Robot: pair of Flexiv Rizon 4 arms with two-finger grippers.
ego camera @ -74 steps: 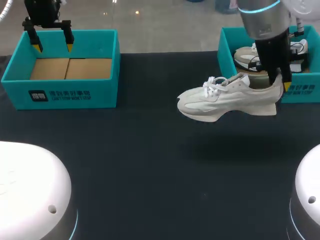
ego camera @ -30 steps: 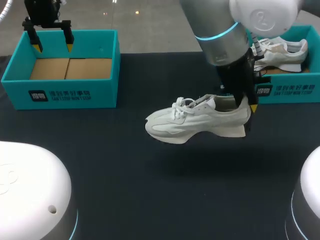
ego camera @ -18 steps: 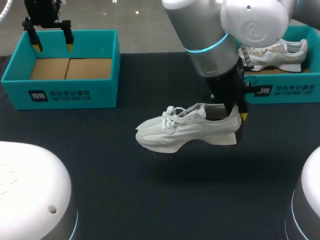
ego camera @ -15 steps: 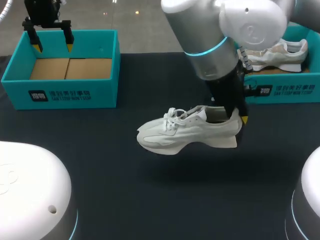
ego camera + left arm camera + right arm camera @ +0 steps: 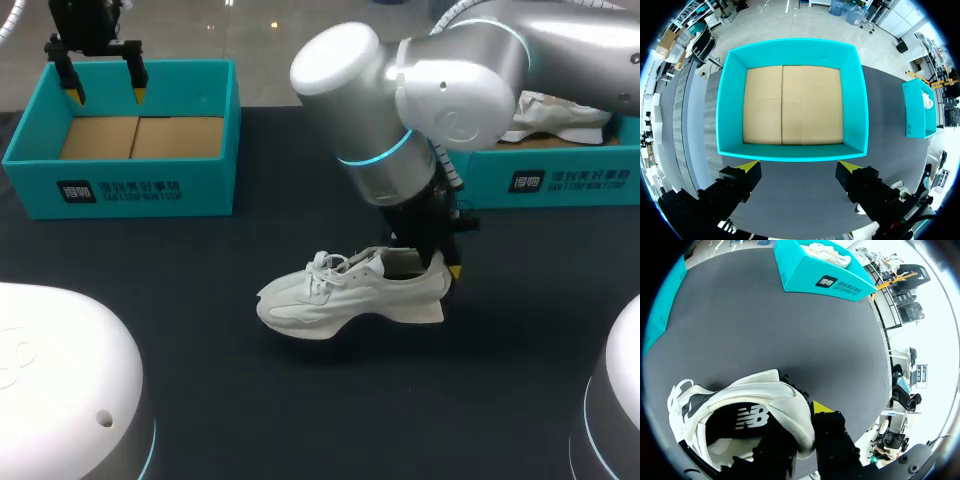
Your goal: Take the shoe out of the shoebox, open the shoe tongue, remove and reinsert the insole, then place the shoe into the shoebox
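The far-left shoebox [image 5: 120, 190], at ten o'clock on the table [image 5: 300, 400], carries a small square logo and dark print on its front wall, too fine to make out. The far-right shoebox [image 5: 570, 181] at two o'clock bears the same marking. A white logo sits on the dark insole [image 5: 752, 416] inside the shoe [image 5: 790, 405].

Dark matte table [image 5: 300, 400] stretching wide, spare pale sneaker [image 5: 560, 118] lying inside the teal shoebox [image 5: 560, 180] at the far right

Bare table [image 5: 250, 400] up front, shoe [image 5: 340, 298] and right arm [image 5: 400, 130] mid-table, shoeboxes [image 5: 120, 185] behind
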